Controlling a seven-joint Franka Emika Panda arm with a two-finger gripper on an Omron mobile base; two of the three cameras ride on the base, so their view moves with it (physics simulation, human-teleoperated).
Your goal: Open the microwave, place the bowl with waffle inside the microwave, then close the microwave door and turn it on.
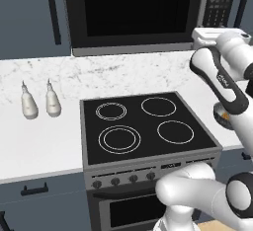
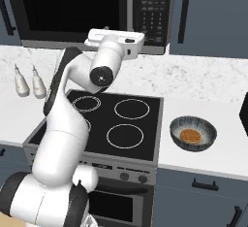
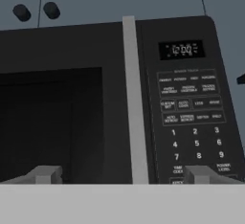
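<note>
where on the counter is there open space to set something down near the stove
Free: white counter between the two bottles and the stove, and the stretch right of the bowl. Between stove and bowl it is tight.

Hand view faced the microwave (image 3: 119,98) front, close up. Microwave door (image 3: 57,108) w/ black window sat shut on the left; a grey vertical handle strip (image 3: 134,103) ran btwn door & keypad (image 3: 194,122). Keypad on right showed a lit display (image 3: 182,50) above rows of buttons & digits. Gripper (image 3: 122,174) fingertips rose at bottom, spread apart, nothing btwn them.
</note>
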